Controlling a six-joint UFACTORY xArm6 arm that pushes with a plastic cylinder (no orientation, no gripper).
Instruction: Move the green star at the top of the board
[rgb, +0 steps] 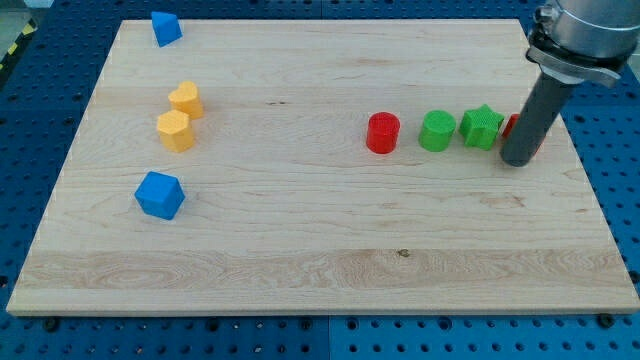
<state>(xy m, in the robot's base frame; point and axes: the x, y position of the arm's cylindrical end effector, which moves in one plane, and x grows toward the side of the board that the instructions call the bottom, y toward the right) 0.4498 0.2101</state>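
Green star (481, 127): on the surface (300, 230), right-hand row, between green round block (437, 131) and red star (540, 140). Your tip (517, 161): just right of and below it, rod covering most of the red star. No jaws on this rod. Board's top lies straight up-view

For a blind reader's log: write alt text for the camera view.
My tip rests just right of the green star, partly hiding a red block, in a row with a green cylinder and red cylinder. On the wooden board's left lie two orange blocks and two blue blocks.
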